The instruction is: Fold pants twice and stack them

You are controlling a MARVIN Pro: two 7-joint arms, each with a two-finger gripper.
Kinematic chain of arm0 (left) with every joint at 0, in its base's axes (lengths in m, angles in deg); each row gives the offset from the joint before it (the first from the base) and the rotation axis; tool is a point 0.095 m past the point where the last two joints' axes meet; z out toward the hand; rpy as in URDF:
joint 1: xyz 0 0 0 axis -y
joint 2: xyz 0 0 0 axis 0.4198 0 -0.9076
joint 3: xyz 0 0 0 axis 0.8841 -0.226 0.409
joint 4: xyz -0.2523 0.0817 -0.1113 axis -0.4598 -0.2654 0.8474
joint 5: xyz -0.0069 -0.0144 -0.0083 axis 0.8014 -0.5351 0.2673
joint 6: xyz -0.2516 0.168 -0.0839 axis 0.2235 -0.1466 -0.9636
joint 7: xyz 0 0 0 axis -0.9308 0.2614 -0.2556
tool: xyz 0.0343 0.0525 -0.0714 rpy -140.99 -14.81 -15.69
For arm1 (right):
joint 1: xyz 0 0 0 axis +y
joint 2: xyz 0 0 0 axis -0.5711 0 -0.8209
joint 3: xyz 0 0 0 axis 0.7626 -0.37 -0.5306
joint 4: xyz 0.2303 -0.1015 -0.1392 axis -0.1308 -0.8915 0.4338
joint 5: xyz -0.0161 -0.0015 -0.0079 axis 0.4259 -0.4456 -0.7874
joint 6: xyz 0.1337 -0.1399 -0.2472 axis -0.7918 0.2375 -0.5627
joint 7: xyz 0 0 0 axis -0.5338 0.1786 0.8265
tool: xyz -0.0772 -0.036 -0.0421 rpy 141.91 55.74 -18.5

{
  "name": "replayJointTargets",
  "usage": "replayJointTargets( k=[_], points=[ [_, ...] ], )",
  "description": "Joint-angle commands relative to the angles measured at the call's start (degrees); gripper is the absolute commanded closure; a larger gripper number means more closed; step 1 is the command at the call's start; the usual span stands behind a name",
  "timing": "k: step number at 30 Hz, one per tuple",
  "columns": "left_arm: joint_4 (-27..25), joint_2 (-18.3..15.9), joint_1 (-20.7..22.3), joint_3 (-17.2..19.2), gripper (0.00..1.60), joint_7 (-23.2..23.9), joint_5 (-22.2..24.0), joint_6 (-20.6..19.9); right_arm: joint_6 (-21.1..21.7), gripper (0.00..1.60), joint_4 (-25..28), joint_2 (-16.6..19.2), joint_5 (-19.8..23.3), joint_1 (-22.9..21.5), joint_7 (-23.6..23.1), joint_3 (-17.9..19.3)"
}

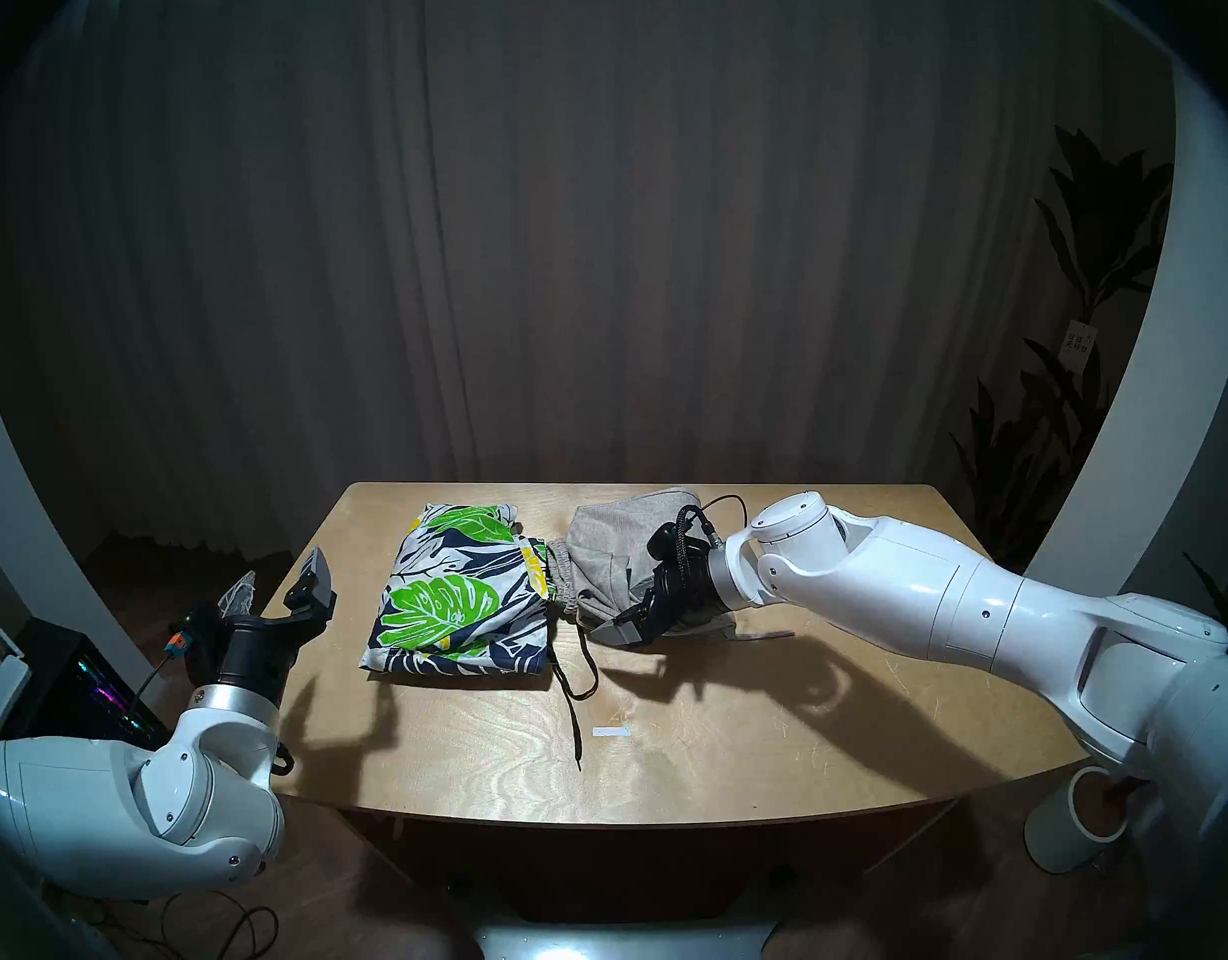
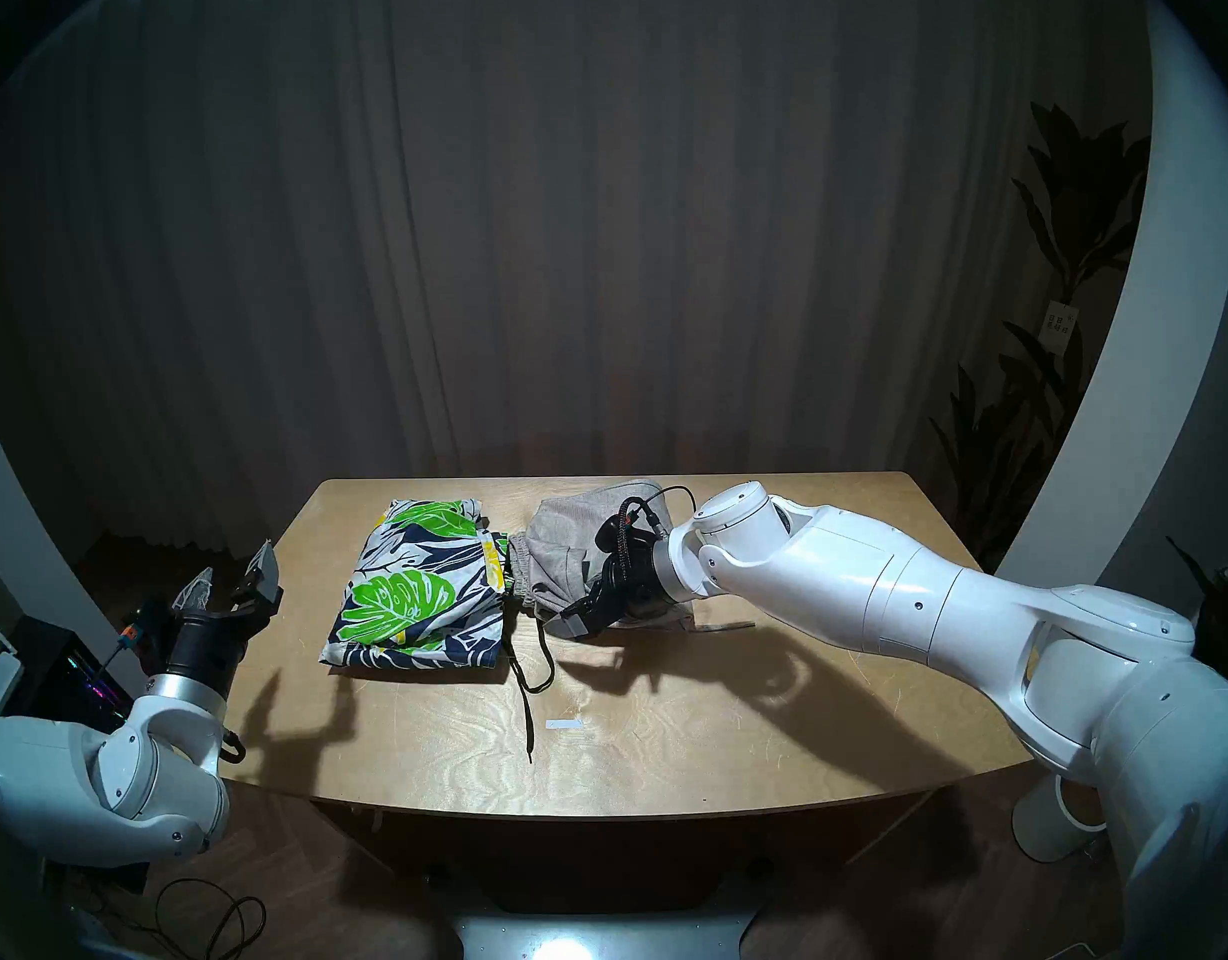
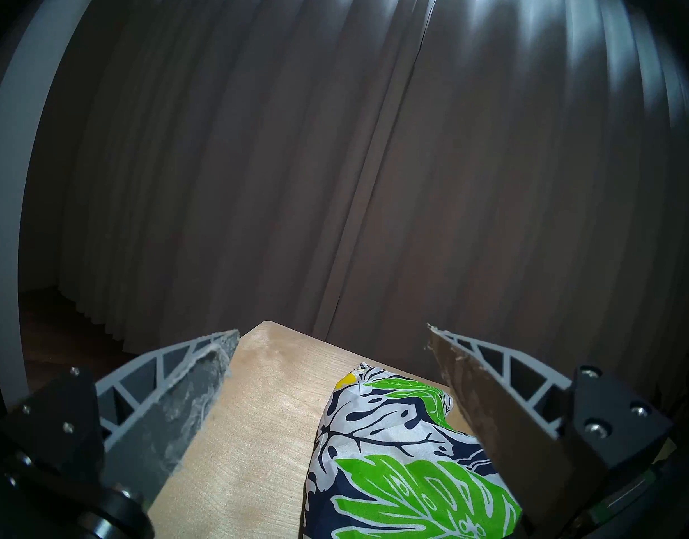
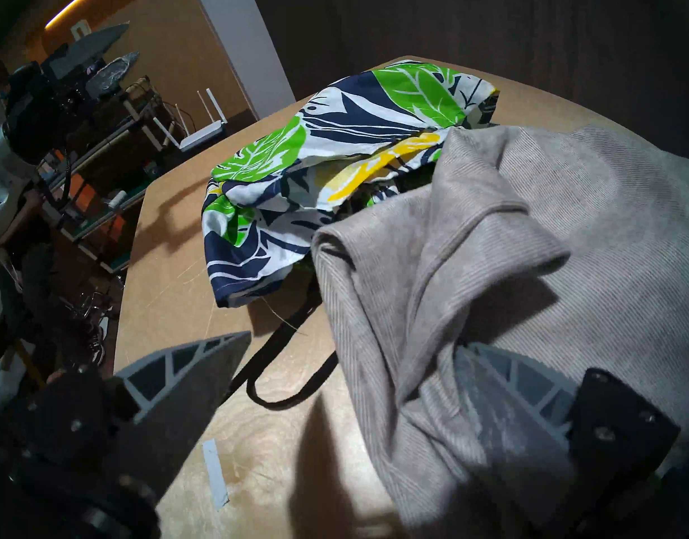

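Head camera view, near to far: my left gripper (image 1: pixel 279 584) hangs off the table's corner at about eight o'clock, its two ribbed grey fingers spread as wide as they go, nothing between them. On the bare plywood table (image 1: pixel 666 751), a small pale strip of tape (image 1: pixel 611 732) lies near the middle. A black drawstring (image 1: pixel 573 674) snakes from the leaf-print shorts (image 1: pixel 459 591) toward six o'clock, looping once on the wood.

My right gripper (image 1: pixel 642 609) reaches in from three o'clock, angled down toward nine o'clock. Its jaws stand wide. In the right wrist view, one finger (image 4: pixel 203 367) hovers clear over the table and the drawstring loop; the other finger (image 4: pixel 506 390) lies against the grey shorts (image 4: pixel 529 254), partly tucked under a fold. The cloth is not pinched between them, so I have hold of nothing.

The leaf-print shorts sit left of centre, a smooth, thin woven bundle folded into a rough rectangle, navy and white with bright green leaves and yellow patches. The grey shorts lie just beside them at two o'clock, touching at the gathered elastic waist: soft, finely ribbed knit, rumpled and loosely bunched. They are not stacked.

Behind the table hangs a dark pleated curtain (image 1: pixel 597 245).
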Motion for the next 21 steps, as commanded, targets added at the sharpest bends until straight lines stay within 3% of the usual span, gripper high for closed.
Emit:
replayJointTargets(
  k=[1, 12, 21],
  points=[
    [-0.09, -0.05, -2.68, 2.31, 0.00, -1.83, -1.10, 0.32, -0.18, 0.00, 0.06, -2.48, -0.55, -1.31, -1.35, -0.21],
    [0.63, -0.05, -6.21, 5.36, 0.00, -2.76, -1.64, 0.32, 0.02, 0.00, 0.33, -3.37, -3.10, -1.30, -2.96, -1.96],
    [0.87, -0.05, -8.75, 8.08, 0.00, -2.31, -2.12, 0.32, -0.10, 0.00, 3.00, -1.74, -4.15, -1.58, -5.12, -2.90]
  ],
)
